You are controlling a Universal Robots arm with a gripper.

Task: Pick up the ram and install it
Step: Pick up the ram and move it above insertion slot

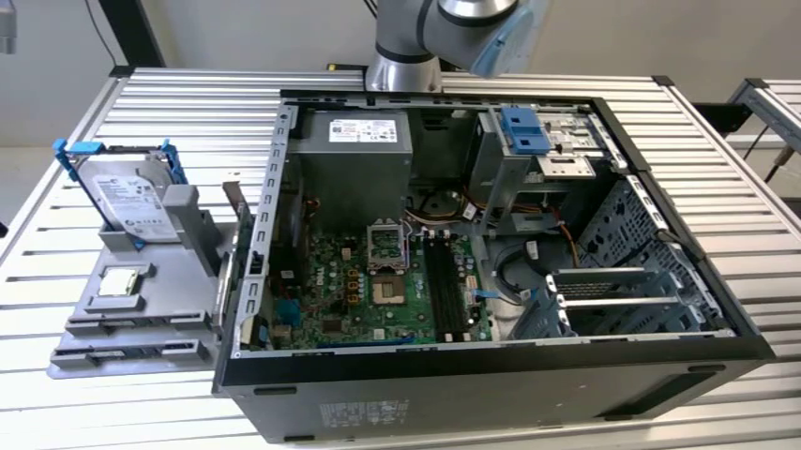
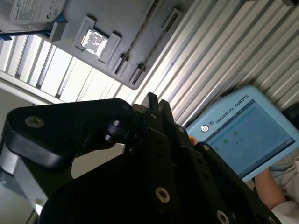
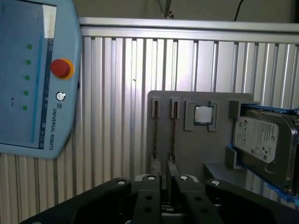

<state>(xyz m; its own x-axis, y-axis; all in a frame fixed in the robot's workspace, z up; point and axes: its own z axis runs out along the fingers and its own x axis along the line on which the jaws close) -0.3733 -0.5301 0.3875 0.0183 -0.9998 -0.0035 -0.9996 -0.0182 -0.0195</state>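
A: Step in hand?

B: Pick-up, by the look of it, and not yet begun. Arm [image 1: 419, 37] up at the top edge of the exterior view, behind the open computer case [image 1: 476, 389]. Nothing lifted, nothing seated.

A: Jaws?

B: In the first wrist view, gripper [image 3: 164, 173] drawn nearly together, at most a sliver of gap. Nothing visible in its grasp.

A: And the ram?

B: Most likely the thin dark strips standing on edge in the two long holders: ram [image 1: 234, 208], toward the exterior view's left, at the front edge of the gray tray [image 1: 157, 314]. Hard to be sure, seen almost edge-on. Well apart from the gripper. On the same tray, further back: hard drive [image 1: 126, 192] and square processor chip [image 1: 122, 279].

A: Destination?

B: Presumably the long black slots [image 1: 441, 286] on the motherboard [image 1: 375, 281], centre of the exterior view. Empty, as far as can be told.

A: Needed for the next move?

B: Only a judgement. Wider jaws first, then pads squared to one strip's flat faces and a straight descent onto its upper edge. Little room beside it, with the other holder just next door, so no sideways drift. Worth gripping gently: thin board, easy to tilt or flex.
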